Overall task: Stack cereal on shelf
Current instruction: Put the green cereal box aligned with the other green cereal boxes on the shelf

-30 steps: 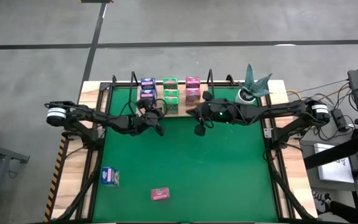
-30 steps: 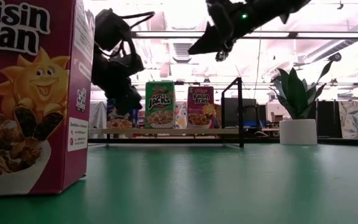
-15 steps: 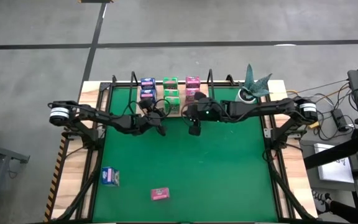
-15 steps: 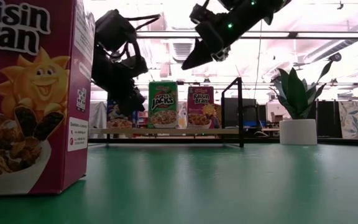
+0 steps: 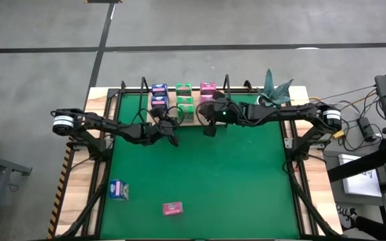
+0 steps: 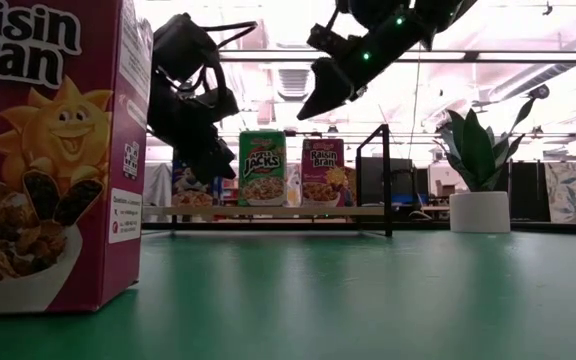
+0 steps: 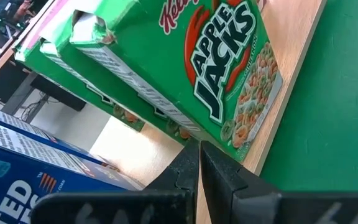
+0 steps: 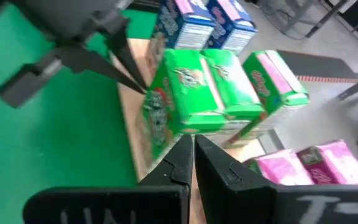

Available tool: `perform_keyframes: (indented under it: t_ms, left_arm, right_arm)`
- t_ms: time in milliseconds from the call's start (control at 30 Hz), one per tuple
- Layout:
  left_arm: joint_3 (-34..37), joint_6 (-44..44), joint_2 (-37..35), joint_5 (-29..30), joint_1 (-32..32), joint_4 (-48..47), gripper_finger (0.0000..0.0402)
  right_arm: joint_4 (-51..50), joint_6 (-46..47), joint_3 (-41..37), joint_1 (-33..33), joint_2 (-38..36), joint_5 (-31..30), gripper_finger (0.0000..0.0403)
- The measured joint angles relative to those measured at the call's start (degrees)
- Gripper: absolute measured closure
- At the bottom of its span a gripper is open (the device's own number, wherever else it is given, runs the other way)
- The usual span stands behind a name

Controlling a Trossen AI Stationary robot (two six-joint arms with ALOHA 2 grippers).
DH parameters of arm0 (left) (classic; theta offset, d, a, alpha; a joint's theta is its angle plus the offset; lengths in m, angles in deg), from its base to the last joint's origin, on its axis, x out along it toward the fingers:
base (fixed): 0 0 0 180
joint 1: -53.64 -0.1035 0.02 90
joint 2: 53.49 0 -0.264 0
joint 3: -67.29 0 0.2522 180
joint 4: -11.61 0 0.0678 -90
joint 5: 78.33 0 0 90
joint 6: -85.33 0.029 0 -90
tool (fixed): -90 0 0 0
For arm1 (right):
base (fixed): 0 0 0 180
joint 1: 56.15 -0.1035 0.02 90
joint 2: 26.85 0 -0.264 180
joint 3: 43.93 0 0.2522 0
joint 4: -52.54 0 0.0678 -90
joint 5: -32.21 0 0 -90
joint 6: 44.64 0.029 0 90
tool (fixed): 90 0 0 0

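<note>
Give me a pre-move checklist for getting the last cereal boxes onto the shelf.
1. Left hand empty and shut, at the green boxes on the shelf: ok.
2. Right hand empty and shut, also by the green boxes: ok.
3. Hands apart from each other: cannot tell; the right wrist view shows the left one's tip close by the same box.
4. Boxes left on the mat: not ok; a blue box and a pink box lie near the front edge.
5. Blue stack and pink stack on the shelf upright: ok.
</note>
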Motion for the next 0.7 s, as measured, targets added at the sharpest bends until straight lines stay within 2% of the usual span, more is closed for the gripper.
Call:
perform_keyframes:
  t_ms: [200,700]
  left_arm:
    - [0.00,-0.02,0.00,0.00,0.00,0.28,0.0402]
    - [0.00,-0.07,-0.06,0.00,0.23,0.19,0.0402]
  right_arm:
    - [0.73,-1.99,1.40,2.03,3.00,2.73,0.0394]
    - [0.58,-5.37,5.43,2.66,8.06,2.40,0.0394]
